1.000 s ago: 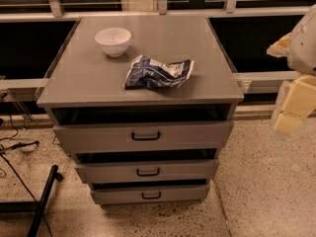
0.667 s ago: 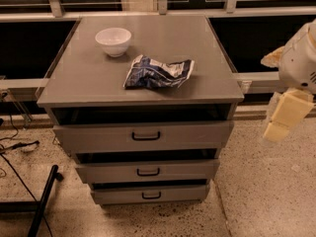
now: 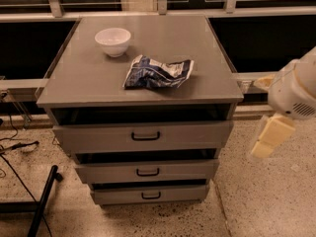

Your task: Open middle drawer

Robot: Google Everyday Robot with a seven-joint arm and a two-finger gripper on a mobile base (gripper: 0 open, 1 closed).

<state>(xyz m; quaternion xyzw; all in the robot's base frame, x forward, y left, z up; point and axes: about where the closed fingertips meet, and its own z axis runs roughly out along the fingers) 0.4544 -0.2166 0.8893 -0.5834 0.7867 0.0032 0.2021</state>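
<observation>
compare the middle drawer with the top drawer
The top drawer looks wider, with a taller front, than the middle drawer. The top drawer sits just under the tabletop; the middle drawer lies between two others. Both are grey with black loop handles. The pincer hangs off to their right, touching neither.

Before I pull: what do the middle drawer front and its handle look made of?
The middle drawer front: flat, even matte grey, likely painted metal or laminate; cannot tell which. Its handle: thin black loop, probably metal or plastic. The gripper hangs right of the drawer, apart from it.
</observation>
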